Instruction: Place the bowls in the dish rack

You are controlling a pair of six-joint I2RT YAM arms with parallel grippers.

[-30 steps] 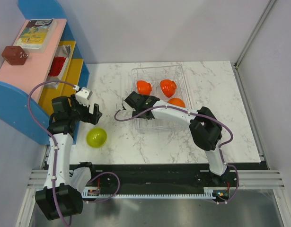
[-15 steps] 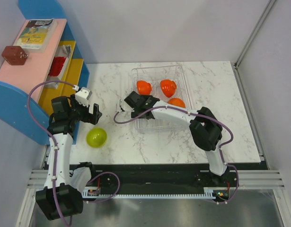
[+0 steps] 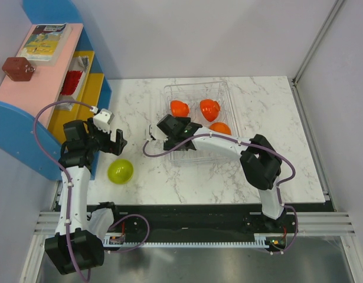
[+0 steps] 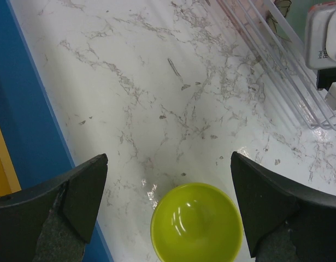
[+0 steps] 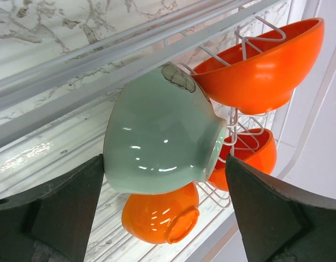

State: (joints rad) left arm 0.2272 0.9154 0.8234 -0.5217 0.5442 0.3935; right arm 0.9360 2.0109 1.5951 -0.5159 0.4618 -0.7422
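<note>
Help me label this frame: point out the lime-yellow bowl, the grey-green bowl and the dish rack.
lime-yellow bowl [image 4: 196, 221], left wrist view, inner floor.
grey-green bowl [image 5: 157, 142], right wrist view, outer wall.
dish rack [image 3: 196, 88], top external view, bare far end.

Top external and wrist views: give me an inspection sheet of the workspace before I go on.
Surface: marble table, no spills seen.
Job's things: dish rack holds three orange bowls and a pale green bowl lying on its side; lime-yellow bowl sits upright on the table, outside the rack.
Clutter: nothing seen.
Grippers: left gripper open above the lime-yellow bowl; right gripper straddles the pale green bowl, contact unclear.
Cables: purple cables loop along both arms; no snag seen.
Surroundings: shelf unit at left, with a book and a brown object on top.
</note>
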